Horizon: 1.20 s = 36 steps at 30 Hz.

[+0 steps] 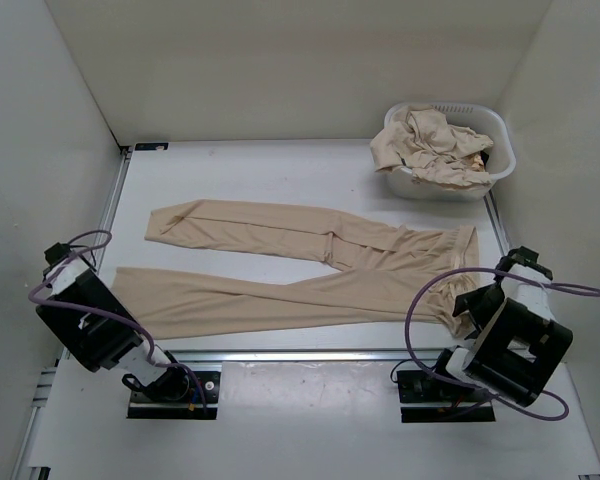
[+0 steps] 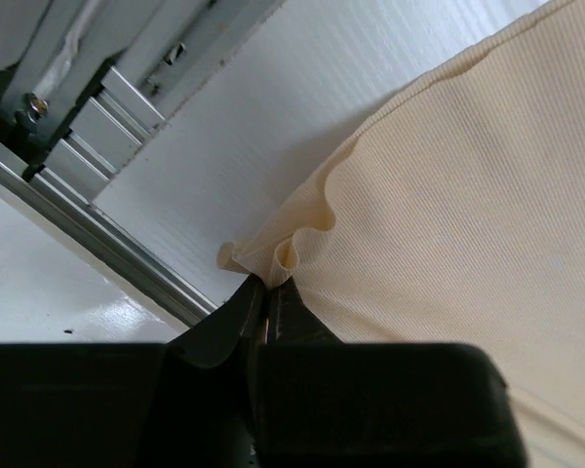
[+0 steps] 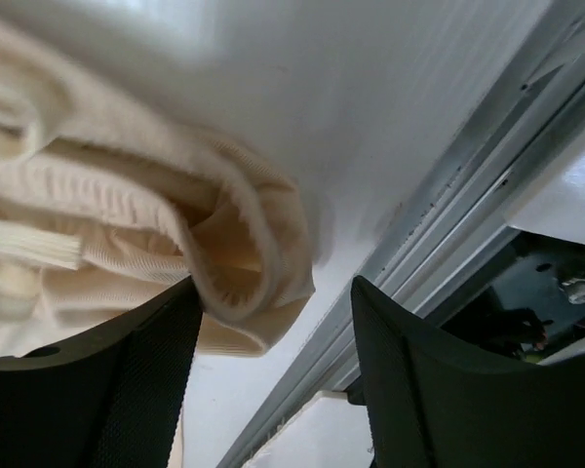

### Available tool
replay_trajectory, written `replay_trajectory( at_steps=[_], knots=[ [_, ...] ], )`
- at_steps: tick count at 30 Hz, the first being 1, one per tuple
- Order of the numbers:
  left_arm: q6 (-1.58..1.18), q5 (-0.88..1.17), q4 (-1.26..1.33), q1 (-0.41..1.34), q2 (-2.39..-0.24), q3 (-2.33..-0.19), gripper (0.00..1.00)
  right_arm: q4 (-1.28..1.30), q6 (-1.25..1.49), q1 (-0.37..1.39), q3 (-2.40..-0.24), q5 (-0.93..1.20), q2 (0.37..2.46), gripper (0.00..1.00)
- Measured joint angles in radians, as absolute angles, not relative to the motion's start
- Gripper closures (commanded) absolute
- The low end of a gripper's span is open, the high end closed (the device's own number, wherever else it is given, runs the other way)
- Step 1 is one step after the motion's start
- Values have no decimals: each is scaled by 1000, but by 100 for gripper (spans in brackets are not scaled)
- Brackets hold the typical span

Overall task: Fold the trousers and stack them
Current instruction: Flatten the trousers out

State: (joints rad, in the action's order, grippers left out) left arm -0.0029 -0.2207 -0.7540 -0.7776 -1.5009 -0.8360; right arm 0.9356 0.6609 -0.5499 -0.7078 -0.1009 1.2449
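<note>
Beige ribbed trousers lie flat on the white table, legs pointing left and waistband at the right. My left gripper is at the near leg's cuff. In the left wrist view it is shut on a pinched fold of the cuff edge. My right gripper is at the near corner of the waistband. In the right wrist view it is open, and the rolled waistband lies between the jaws against the left finger.
A white basket with more crumpled beige trousers stands at the back right. An aluminium rail runs along the table's near edge, close to both grippers. White walls enclose the table.
</note>
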Motion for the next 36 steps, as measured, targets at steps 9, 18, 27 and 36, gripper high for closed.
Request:
replay_trajectory(
  at_steps=[9,18,27,36],
  knots=[
    [-2,-221,-751,-797,-1501,-853,83,842,701,-559,-667,-136,1354,100],
    [0,-129,-878,-811,-1532,-997,44,849,695,-611,-704,-169,1286,100],
    [0,-21,-905,-591,-1657,-1295,37,860,670,-611,-741,-162,1333,100],
    [-1,-81,-870,-501,-1971,-1360,30,867,653,-611,-766,-162,1349,100]
  ],
)
